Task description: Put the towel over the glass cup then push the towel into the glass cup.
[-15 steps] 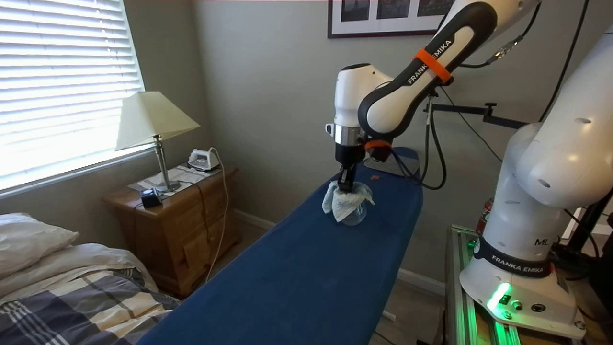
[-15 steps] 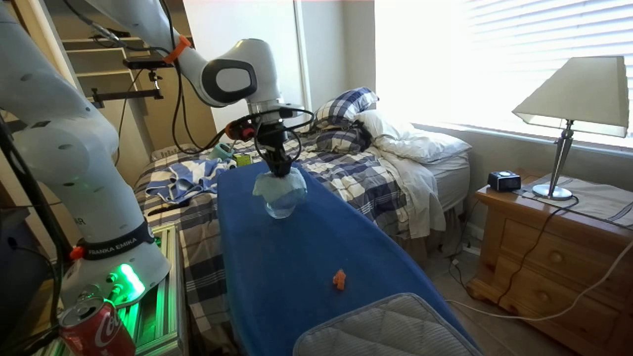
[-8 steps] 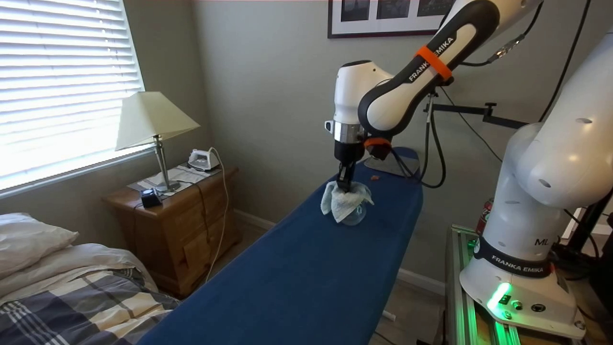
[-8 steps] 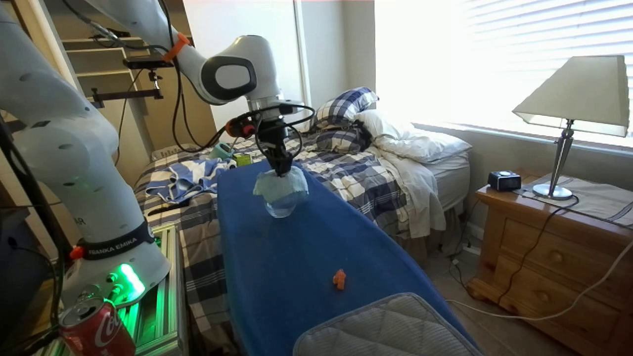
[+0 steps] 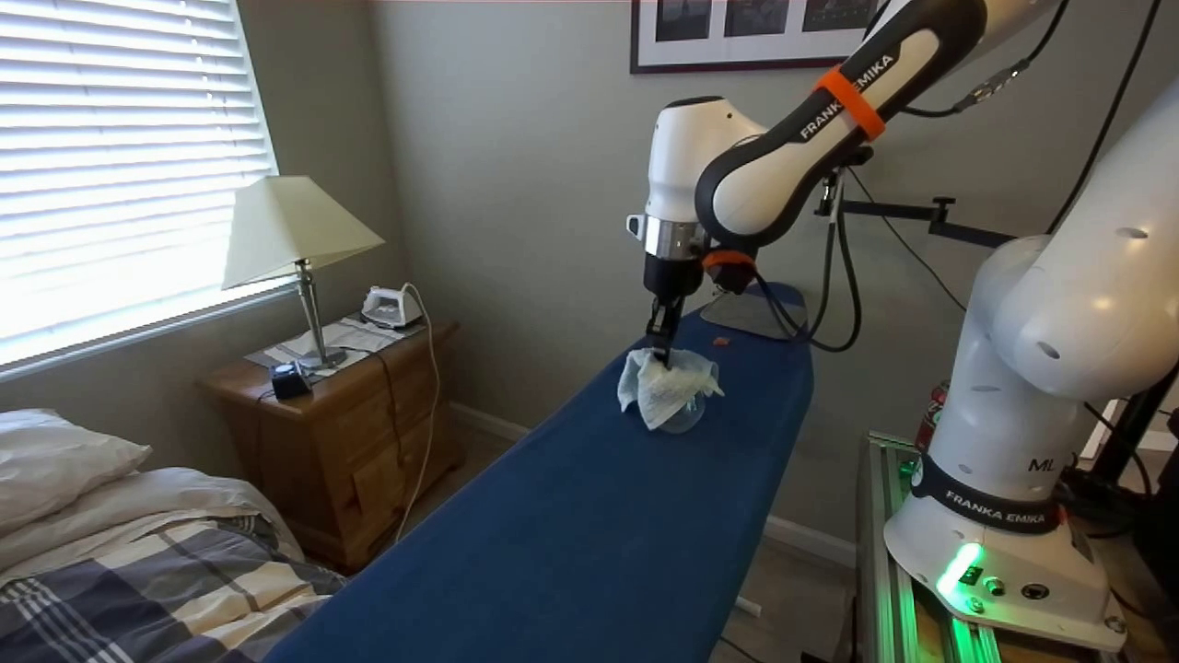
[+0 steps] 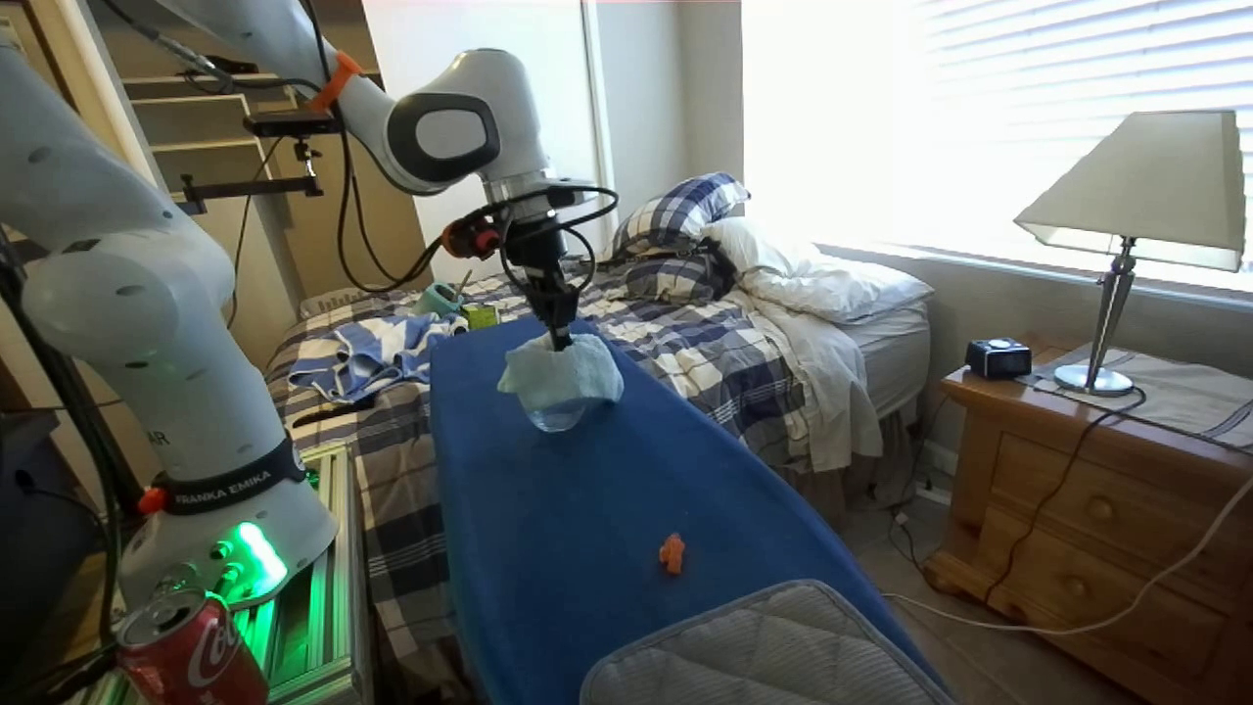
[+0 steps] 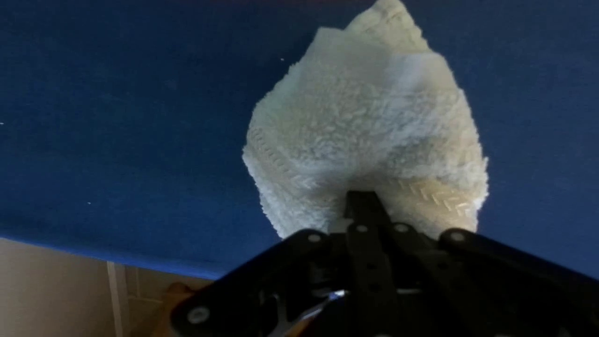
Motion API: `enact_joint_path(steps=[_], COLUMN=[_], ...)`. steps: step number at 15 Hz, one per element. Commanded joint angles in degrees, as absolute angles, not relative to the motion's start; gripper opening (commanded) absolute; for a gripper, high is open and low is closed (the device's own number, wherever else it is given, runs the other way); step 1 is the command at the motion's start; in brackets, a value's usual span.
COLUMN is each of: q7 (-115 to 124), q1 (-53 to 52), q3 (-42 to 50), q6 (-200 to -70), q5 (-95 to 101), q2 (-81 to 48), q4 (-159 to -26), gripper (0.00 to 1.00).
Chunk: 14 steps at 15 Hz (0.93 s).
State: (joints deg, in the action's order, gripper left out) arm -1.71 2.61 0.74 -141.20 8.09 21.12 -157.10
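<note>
The pale towel [image 5: 656, 391] is draped over the top of the clear glass cup [image 5: 685, 418], its edges hanging down the sides. The towel [image 6: 578, 370] and the lower part of the cup [image 6: 556, 415] also show in an exterior view. The cup stands upright on the blue ironing board [image 5: 571, 525]. My gripper [image 5: 661, 357] points down with its fingers together, tips at the top of the towel. In the wrist view the shut fingers [image 7: 362, 195] meet the near part of the towel [image 7: 369, 117], which hides the cup. No towel shows clearly pinched between them.
A small orange object [image 6: 672, 554] and a grey quilted pad [image 6: 764, 651] lie on the board. A red can [image 6: 196, 651] stands by the robot base. The bed [image 6: 392, 490] and a wooden nightstand [image 5: 322, 433] with a lamp [image 5: 295, 230] stand beside the board.
The arm and gripper have risen a little, and more of the fingers shows above the towel. The towel's edge has spread slightly outward. The cup has stayed in place.
</note>
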Motion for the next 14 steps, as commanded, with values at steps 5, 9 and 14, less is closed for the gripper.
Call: enact_joint_path(steps=[5, 9, 14], q7=[-3.5, -4.2, -4.3], q1=[1.3, 0.5, 1.4], q3=[1.4, 2.1, 2.1], q6=[-138.0, -133.8, -138.0], q5=[5.9, 3.9, 5.0], q2=[26.9, 25.7, 21.2], q4=[-157.3, -157.0, -157.3], gripper=[0.0, 0.0, 0.0])
